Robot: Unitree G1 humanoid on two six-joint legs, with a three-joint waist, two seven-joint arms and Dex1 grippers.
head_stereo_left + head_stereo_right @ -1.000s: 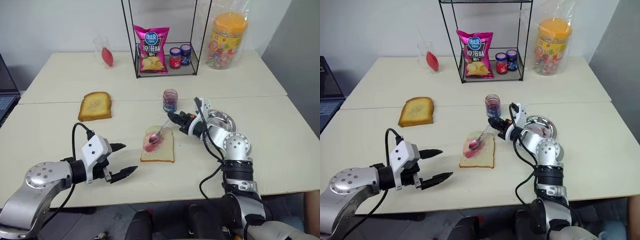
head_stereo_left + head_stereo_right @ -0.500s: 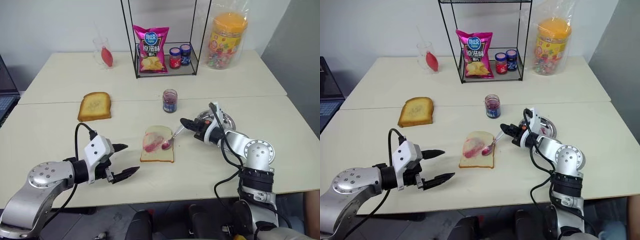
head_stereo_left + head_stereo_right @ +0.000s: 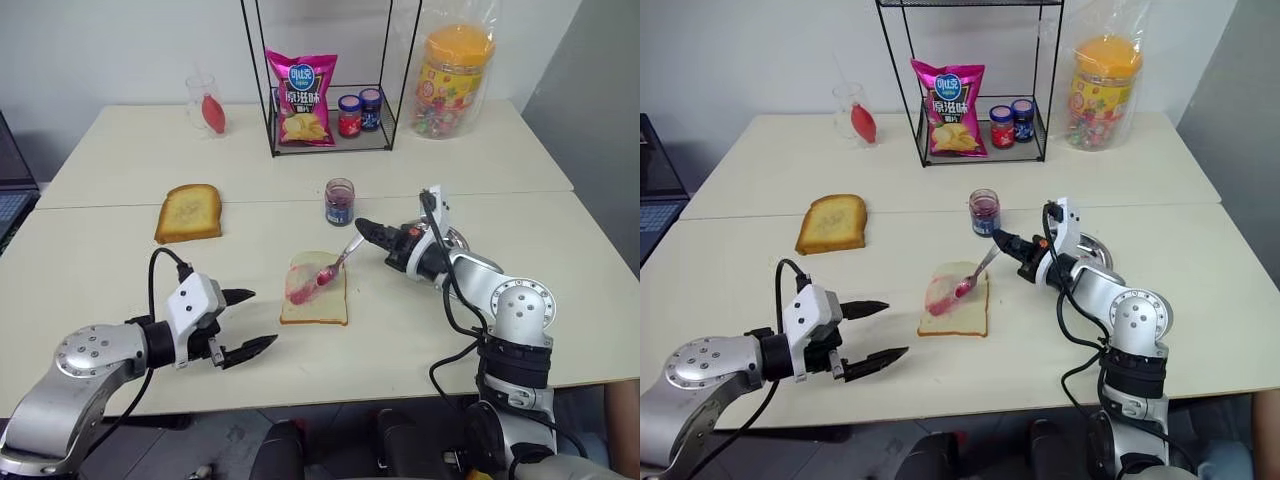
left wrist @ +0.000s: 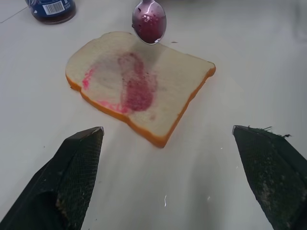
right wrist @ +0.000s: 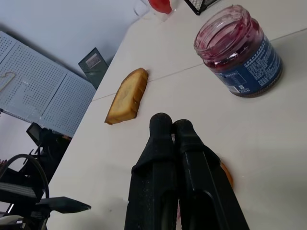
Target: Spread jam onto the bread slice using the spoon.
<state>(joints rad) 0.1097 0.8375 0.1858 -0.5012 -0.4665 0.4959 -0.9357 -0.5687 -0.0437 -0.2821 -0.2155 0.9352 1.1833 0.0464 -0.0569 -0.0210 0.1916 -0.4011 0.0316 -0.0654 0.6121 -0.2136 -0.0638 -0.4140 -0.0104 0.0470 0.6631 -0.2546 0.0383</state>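
The spreading step is done and the spoon is being lifted away: the bread slice point(image 3: 316, 290) lies near the table's front centre with a pinkish-red jam point(image 4: 136, 88) smear covering only part of its face, the far and right portions bare. The right gripper point(image 3: 366, 229) has its 2 fingers clamped on the handle of the spoon point(image 3: 339, 263), whose jam-stained bowl hangs above the slice's middle, not touching it. The left gripper point(image 3: 250, 322) hovers spread wide and empty, in front of and to the left of the slice. The jam jar point(image 3: 340, 201) stands behind the bread. Next, the spoon probably needs taking away from the bread and setting down in the metal dish on the right.
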